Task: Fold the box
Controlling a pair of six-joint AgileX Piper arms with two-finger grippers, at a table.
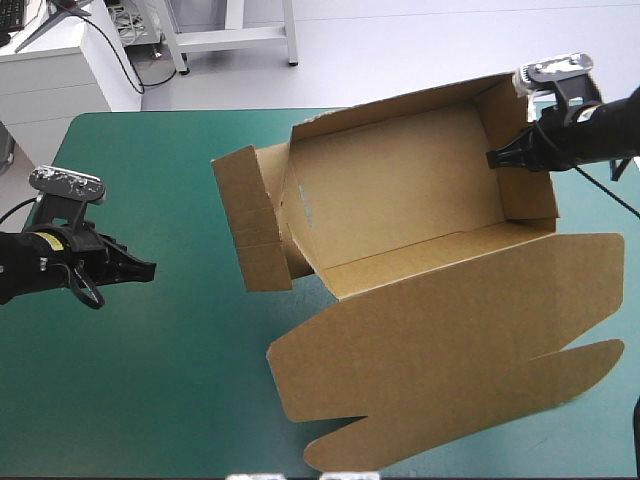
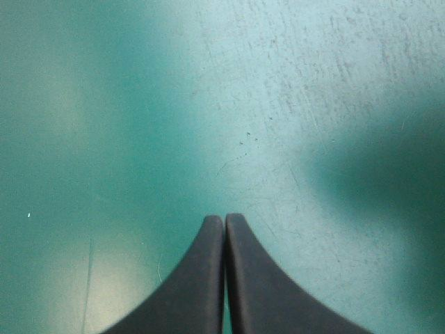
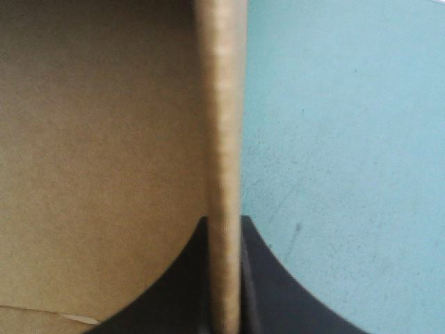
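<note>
The brown box (image 1: 400, 190) is held up off the teal-green table at its right end, as an open tray, its walls raised. Its big lid sheet (image 1: 450, 350) reaches toward the near edge, and a side flap (image 1: 250, 220) stands up at the left end. My right gripper (image 1: 492, 158) is shut on the box's right end wall. In the right wrist view that wall's edge (image 3: 224, 167) runs straight up between the two black fingers (image 3: 271, 292). My left gripper (image 1: 150, 269) hovers well left of the box with its fingers pressed together over bare cover (image 2: 224, 221), holding nothing.
Bare teal-green cover (image 1: 150, 380) spreads to the left of the box and toward the near-left corner. The lid reaches close to the table's near and right edges. White furniture (image 1: 60, 70) stands beyond the far-left corner.
</note>
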